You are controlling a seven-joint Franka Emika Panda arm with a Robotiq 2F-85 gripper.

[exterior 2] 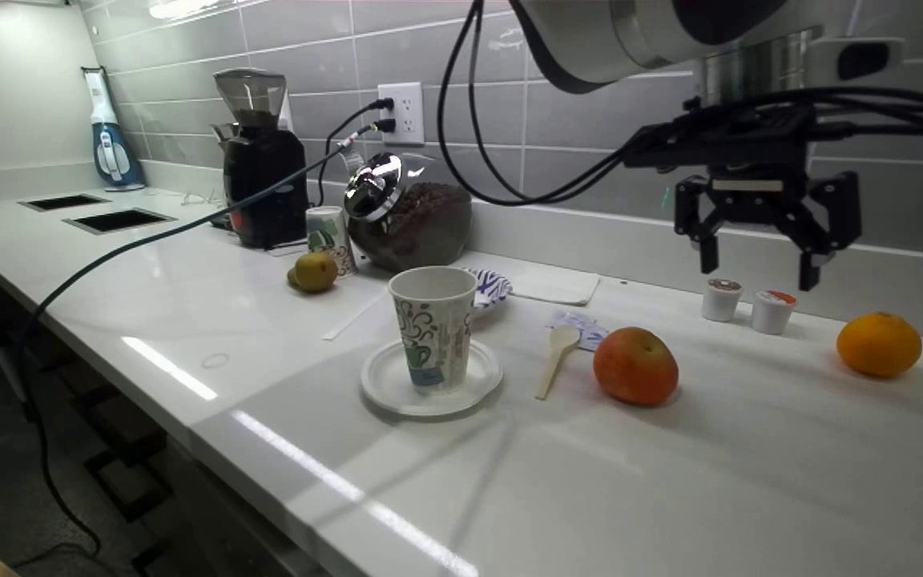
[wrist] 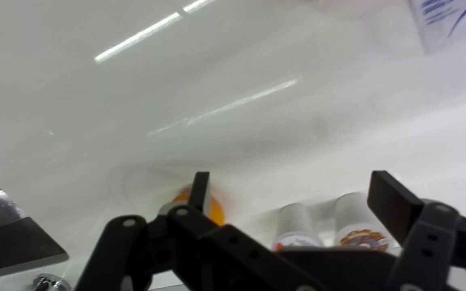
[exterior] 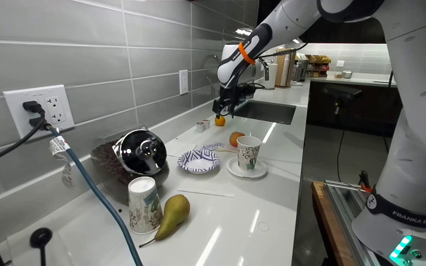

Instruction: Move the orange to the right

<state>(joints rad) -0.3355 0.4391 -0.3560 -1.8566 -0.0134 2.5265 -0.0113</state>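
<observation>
The orange [exterior 2: 879,344] is a small bright-orange ball on the white counter. In an exterior view it sits by the wall [exterior: 219,121], below the gripper. In the wrist view the orange [wrist: 217,212] is partly hidden behind the left finger. My gripper [exterior 2: 759,269] is open with nothing between its fingers and hangs above the counter. In that exterior view it is up and to the left of the orange, apart from it. In the wrist view the gripper [wrist: 291,188] shows its fingers spread wide.
Two small white pods [exterior 2: 721,300] stand beside the orange along the wall. A red-orange apple [exterior 2: 636,366], a wooden spoon [exterior 2: 561,353] and a paper cup [exterior 2: 433,328] on a white saucer [exterior 2: 377,383] are nearby. A patterned bowl [exterior: 198,161], a pear [exterior: 176,214] and a sink [exterior: 266,111] also show.
</observation>
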